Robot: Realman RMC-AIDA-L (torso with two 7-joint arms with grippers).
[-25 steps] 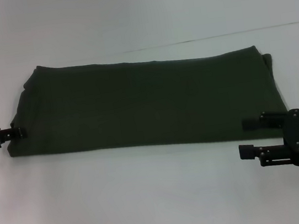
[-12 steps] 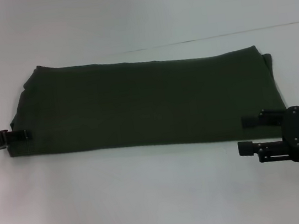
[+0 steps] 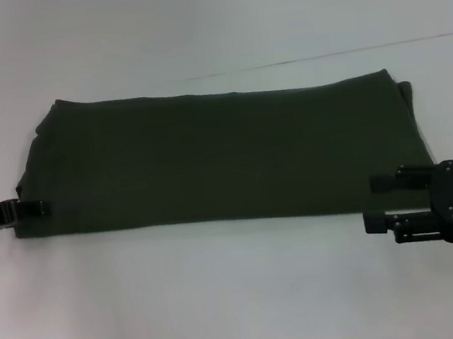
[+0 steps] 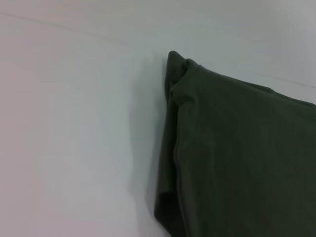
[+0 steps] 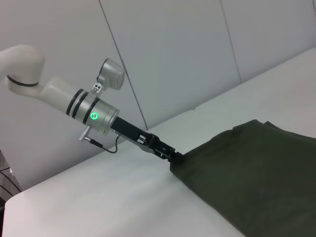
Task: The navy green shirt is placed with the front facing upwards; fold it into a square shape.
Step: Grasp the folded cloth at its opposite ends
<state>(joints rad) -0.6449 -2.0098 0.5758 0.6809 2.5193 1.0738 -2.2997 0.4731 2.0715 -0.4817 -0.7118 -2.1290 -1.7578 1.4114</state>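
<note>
1. One shirt [image 3: 216, 158] is being shown: dark olive green, lying flat on the white table [image 3: 229, 304] as a wide folded rectangle, plain cloth up.
2. No lettering, brand or label is being shown on the visible side in any view.
3. In the left wrist view, stacked fold layers are being shown at the shirt's [image 4: 237, 158] left edge, bunched at one corner.
4. Two grippers are being counted, one per arm.
5. Left gripper [image 3: 36, 209] is being held low at the shirt's near-left corner, tips touching the edge; whether cloth is being clamped cannot be told. In the right wrist view, it [image 5: 170, 154] is being seen meeting the shirt's [image 5: 256, 173] corner.
6. Right gripper [image 3: 380, 201] is being held just off the near-right corner, its two fingers spread apart, nothing being gripped.
</note>
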